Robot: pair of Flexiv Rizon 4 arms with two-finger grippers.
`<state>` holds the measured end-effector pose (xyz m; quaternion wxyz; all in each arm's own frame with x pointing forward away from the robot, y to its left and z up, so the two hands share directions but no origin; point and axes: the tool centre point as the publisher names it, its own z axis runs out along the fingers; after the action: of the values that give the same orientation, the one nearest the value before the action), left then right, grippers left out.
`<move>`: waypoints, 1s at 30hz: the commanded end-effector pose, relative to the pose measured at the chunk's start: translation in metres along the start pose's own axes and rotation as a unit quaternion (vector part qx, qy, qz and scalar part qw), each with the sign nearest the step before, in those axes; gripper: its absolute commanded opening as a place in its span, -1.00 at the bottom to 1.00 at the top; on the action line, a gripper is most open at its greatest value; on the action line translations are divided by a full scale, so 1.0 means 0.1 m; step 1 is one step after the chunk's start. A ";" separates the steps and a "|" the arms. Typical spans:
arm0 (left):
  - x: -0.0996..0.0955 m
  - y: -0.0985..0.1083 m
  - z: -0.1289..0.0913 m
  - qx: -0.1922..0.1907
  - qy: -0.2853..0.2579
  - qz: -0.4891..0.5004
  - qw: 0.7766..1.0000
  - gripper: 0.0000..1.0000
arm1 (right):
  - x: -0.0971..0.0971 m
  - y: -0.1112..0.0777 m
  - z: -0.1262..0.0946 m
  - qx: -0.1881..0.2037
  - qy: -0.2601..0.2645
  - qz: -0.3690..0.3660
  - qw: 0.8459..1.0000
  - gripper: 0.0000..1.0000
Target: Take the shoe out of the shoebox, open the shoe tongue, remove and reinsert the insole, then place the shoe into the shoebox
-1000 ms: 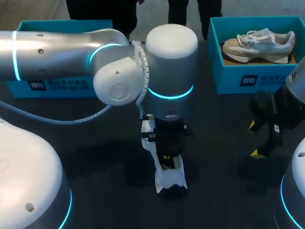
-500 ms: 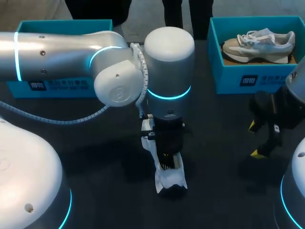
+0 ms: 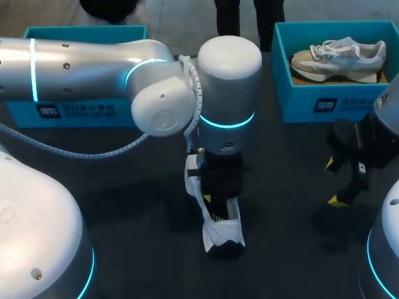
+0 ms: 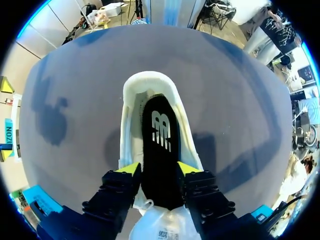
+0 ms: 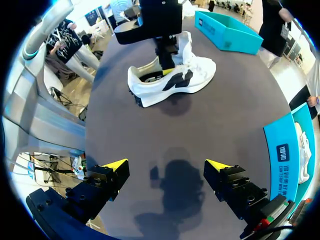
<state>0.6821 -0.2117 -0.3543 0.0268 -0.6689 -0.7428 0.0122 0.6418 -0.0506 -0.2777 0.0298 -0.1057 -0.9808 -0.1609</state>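
At the middle of the table (image 3: 124, 218), head view: left arm (image 3: 227, 81) has edged right; shoe (image 3: 222, 235) unmoved. Shoebox (image 3: 299, 103) label: white print.
Left wrist: left claw (image 4: 159, 169) pinches the black insole (image 4: 160, 145) inside the shoe, probably mid-pull or reseating; white logo.
Right wrist: right claw (image 5: 165, 167) wide open, empty.

We see the left arm (image 3: 81, 62) as brushed, silvery metal, and its joint covers (image 3: 227, 59) as smooth, glossy white plastic. The table (image 3: 124, 205) has a dark, matt top. The shoe (image 5: 195, 75) looks like smooth white leather or something similar. Its insole (image 4: 160, 150) is black, matt and cloth-like. The right shoebox (image 3: 324, 103) and the left shoebox (image 3: 81, 112) look like matt teal cardboard. The left gripper (image 4: 159, 170) and the right gripper (image 5: 167, 165) have matt black plastic bodies with smooth yellow tips.
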 end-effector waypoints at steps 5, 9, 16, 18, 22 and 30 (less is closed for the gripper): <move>0.08 0.04 0.00 0.010 -0.007 -0.009 1.000 0.39 | 0.01 0.00 0.00 0.001 -0.001 0.000 1.000 1.00; 0.14 0.06 -0.01 0.019 -0.012 -0.015 1.000 0.71 | 0.01 0.00 0.00 0.001 -0.001 0.000 1.000 1.00; 0.18 0.10 -0.02 0.024 -0.017 -0.020 0.999 1.00 | 0.01 0.00 0.00 0.001 -0.001 0.000 1.000 1.00; 0.19 0.11 -0.03 0.024 -0.019 -0.021 0.999 1.00 | 0.01 0.00 0.00 0.001 -0.001 0.000 1.000 1.00; 0.20 0.15 -0.06 0.029 -0.022 -0.018 0.999 1.00 | 0.01 0.00 0.00 0.001 -0.001 0.000 1.000 1.00; 0.23 0.27 -0.14 0.026 -0.027 -0.018 0.999 1.00 | 0.01 0.00 0.00 0.001 -0.001 0.000 1.000 1.00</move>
<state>0.7047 -0.1916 -0.3447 0.0262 -0.6534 -0.7551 0.0467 0.6418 -0.0506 -0.2777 0.0298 -0.1057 -0.9808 -0.1609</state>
